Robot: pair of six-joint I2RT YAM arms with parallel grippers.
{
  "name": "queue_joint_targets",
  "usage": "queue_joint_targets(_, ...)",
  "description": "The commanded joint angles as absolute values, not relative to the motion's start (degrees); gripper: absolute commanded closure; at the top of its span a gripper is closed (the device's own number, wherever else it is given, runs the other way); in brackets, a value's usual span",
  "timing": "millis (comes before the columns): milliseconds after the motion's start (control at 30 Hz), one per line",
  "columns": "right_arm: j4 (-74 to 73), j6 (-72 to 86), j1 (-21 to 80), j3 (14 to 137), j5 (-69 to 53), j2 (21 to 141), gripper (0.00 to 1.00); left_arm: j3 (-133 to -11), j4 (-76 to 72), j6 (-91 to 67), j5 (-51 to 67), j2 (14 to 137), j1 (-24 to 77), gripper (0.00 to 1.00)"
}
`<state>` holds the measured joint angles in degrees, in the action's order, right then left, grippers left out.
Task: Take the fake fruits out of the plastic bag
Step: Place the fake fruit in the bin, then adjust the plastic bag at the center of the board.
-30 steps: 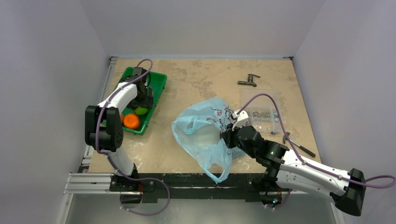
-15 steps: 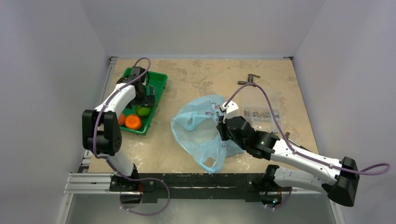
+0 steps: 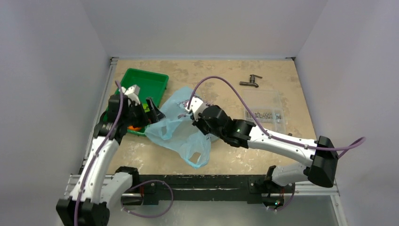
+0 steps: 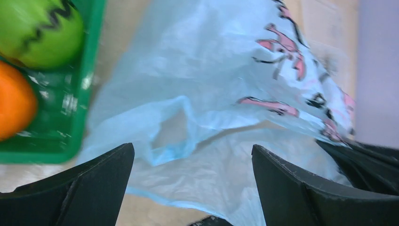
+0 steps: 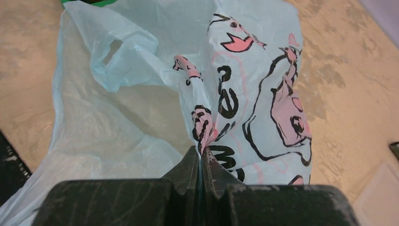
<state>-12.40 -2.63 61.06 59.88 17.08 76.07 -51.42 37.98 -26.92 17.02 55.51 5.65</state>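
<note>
Desk (image 3: 221, 80): tan, mottled top with pale walls (image 3: 202, 28) around it.
Plastic bag (image 3: 181, 136): light blue with a pink-and-black print, crumpled on the desk just beside the green tray (image 3: 146, 81).
Right claw (image 5: 201, 153): closed, pinching a fold of the bag's printed side.
Left claw (image 4: 192, 148): spread wide over the bag, holding nothing.
Fruits: 1 orange fruit (image 4: 14, 106) and 1 green fruit (image 4: 40, 30) lie in the tray.

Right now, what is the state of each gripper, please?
Left gripper: open, holding nothing.
Right gripper: shut on the plastic bag.
</note>
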Motion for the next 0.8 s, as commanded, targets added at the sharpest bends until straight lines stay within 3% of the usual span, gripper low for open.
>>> queue_joint_targets(0,-11.6,-3.9,62.5,58.0,12.0,72.8,1.00,-38.2,31.2,-44.5,31.4,40.5,6.1,0.06)
queue_joint_targets(67,-10.0,-1.4,62.5,54.3,12.2,70.2,1.00,-31.0,24.9,-51.5,32.9,33.1,8.9,0.07)
queue_joint_targets(167,-8.1,2.6,62.5,50.0,12.3,66.8,0.97,-26.2,23.0,-57.6,26.1,25.6,18.2,0.09)
queue_joint_targets(267,-11.5,6.9,62.5,49.5,15.2,65.5,0.74,-25.1,24.8,-61.2,19.2,21.6,28.2,0.10)
queue_joint_targets(400,-20.7,12.1,62.6,51.9,17.9,65.5,0.50,-25.4,23.2,-63.6,13.9,20.5,39.4,0.14)
queue_joint_targets(600,-28.0,16.4,63.2,54.0,21.8,62.9,0.27,-35.6,23.5,-57.7,1.8,35.8,57.9,0.18)
queue_joint_targets(767,-28.6,16.9,63.3,51.9,22.9,60.7,0.23,-41.8,25.2,-55.7,-16.0,47.7,69.1,0.18)
